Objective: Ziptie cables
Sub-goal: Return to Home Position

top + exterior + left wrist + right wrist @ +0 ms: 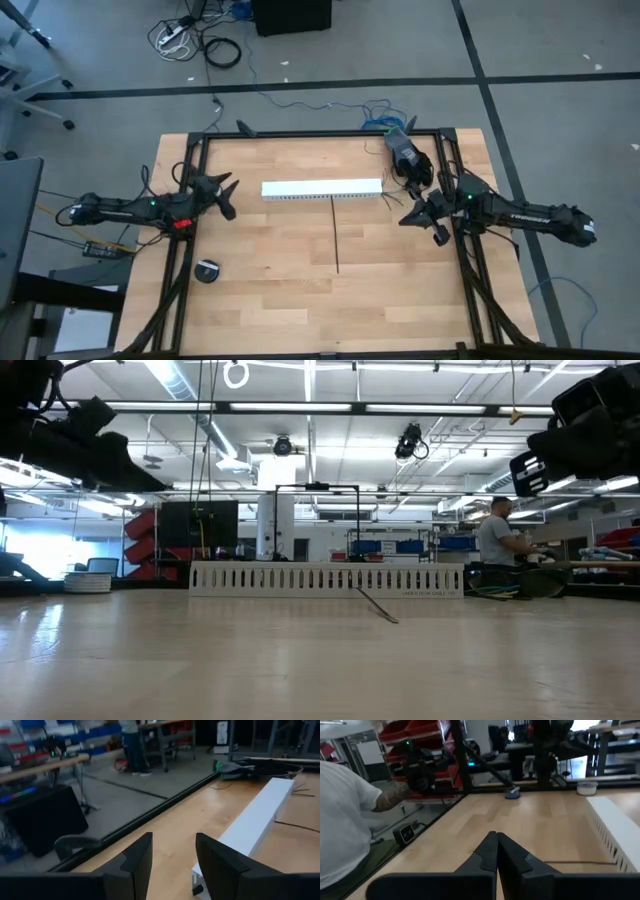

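Bright, even light from ceiling strip lights [430,407]; faint shadows; soft sheen on tabletop [300,660].

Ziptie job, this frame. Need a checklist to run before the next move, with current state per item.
1. Left tool open and empty: ok.
2. Right tool shut on nothing: ok.
3. Both arms at the table sides, clear of the channel: ok.
4. Ziptie closed round the cables: not ok. It lies loose and straight on the table, one end by the channel.
5. Wires bundled: cannot tell. Only a few ends show at the channel's right end.
6. Nobody near the table: not ok. A person is close to its edge in the right wrist view.
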